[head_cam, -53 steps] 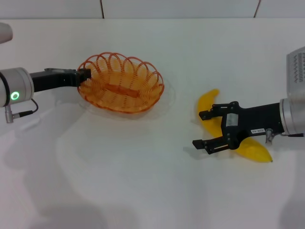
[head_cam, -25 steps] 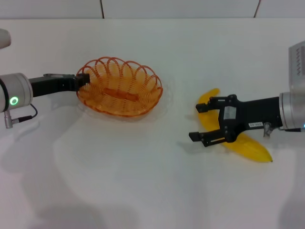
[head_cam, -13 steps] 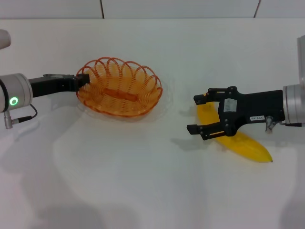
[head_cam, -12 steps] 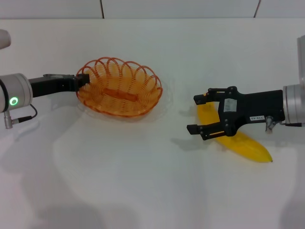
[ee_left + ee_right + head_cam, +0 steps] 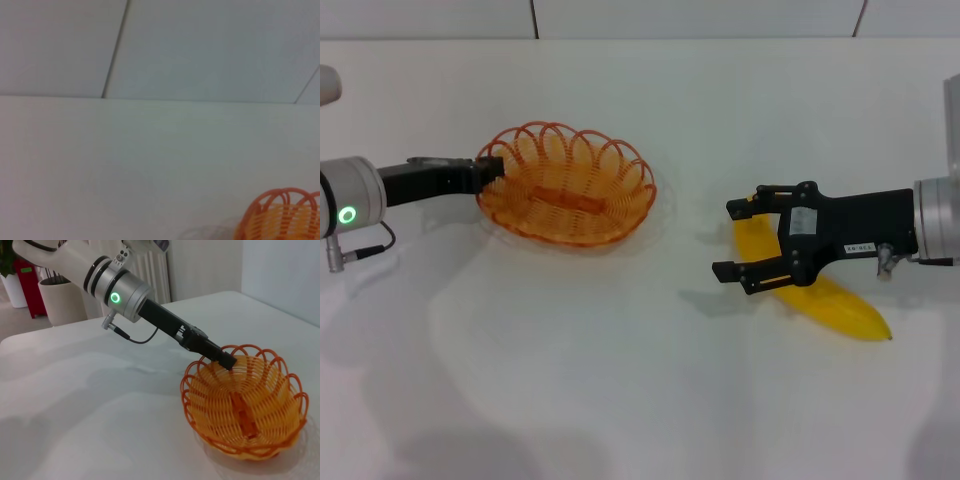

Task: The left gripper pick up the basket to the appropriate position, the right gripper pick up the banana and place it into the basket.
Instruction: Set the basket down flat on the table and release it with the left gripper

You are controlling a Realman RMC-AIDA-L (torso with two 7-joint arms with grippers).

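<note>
Left tool (image 5: 490,172) clamps the looped wire basket (image 5: 566,185) rim — right tool (image 5: 745,240), fingers spread, hovers above the smooth banana (image 5: 840,306).

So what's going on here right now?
The left end effector is gripping the rim of the orange basket at its left end on the white table. The right end effector is open above the banana, which lies on the table to the basket's right.

Basket and banana, well apart on your desk.
Your orange wire basket (image 5: 566,184) sits empty, tilted; the yellow banana (image 5: 820,291) lies flat, dark tip outward.
</note>
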